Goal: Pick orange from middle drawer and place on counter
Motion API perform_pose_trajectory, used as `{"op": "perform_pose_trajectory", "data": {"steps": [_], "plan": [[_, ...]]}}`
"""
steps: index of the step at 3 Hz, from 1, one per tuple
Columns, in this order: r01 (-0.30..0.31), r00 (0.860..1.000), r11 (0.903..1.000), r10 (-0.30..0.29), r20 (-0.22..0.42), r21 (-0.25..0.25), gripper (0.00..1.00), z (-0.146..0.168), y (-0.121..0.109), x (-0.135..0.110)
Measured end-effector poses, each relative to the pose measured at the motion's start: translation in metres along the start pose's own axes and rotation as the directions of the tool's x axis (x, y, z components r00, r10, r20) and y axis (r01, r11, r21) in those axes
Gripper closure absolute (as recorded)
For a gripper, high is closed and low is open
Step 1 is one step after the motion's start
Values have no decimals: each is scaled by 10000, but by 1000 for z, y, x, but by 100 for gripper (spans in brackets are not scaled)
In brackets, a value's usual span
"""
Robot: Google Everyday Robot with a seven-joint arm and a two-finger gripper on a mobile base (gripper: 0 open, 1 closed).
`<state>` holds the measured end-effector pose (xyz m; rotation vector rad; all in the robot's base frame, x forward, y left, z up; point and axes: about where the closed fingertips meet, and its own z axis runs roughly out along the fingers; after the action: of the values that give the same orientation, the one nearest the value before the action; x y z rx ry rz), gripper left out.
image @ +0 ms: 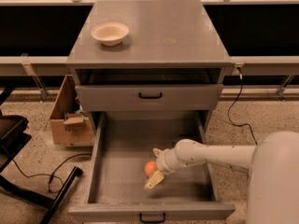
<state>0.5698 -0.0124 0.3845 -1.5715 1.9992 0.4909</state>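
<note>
The orange [149,168] lies on the floor of the open middle drawer [119,148], midway across and toward the front. My gripper [155,166] reaches in from the right on a white arm, down inside the drawer. Its two cream fingers [154,179] stand on either side of the orange, one behind it and one in front. The fingers look apart around the fruit; I cannot tell whether they press on it. The counter [159,31] is the grey top of the cabinet above.
A beige bowl [110,32] sits at the counter's left. The upper drawer front [149,97] with a black handle is shut above the open drawer. A cardboard box [70,120] stands on the floor to the left, with black cables and a black chair base beside it.
</note>
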Motion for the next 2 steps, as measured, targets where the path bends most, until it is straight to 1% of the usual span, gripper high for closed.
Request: {"op": "perform_pose_trajectory", "data": {"steps": [1,2], "plan": [[-110,9999,9996,109,-28,-248,27,11,1,21],[-343,9992,9986,352,214,-393,50,6,5,24]]}}
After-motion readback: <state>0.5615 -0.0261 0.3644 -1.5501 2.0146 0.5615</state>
